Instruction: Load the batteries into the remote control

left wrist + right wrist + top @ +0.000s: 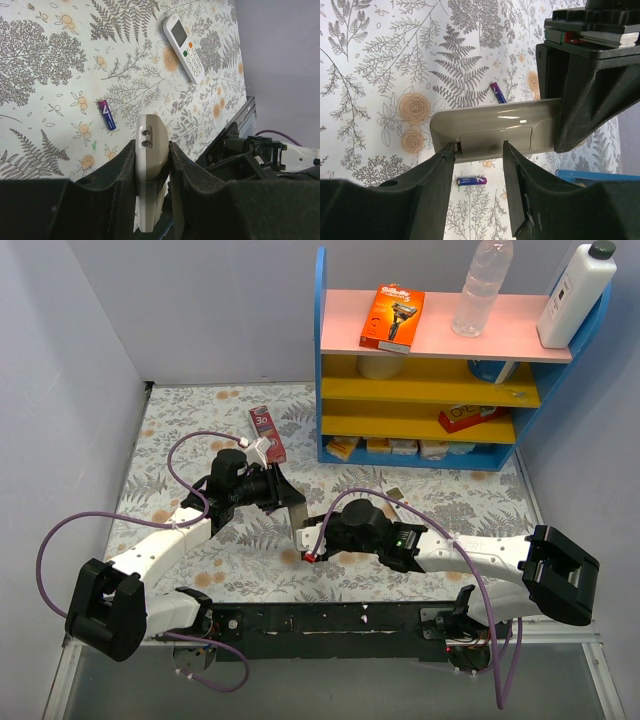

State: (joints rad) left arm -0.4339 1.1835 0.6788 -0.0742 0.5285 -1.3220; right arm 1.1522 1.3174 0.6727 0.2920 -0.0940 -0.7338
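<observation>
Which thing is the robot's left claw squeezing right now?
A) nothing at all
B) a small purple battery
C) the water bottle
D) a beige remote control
D: in the left wrist view the left gripper has its jaws pressed against both sides of a beige remote control, while a battery lies loose on the table.

Beige remote lifted off worktop, back panel showing, one purple-blue battery flat beneath, another beyond
</observation>
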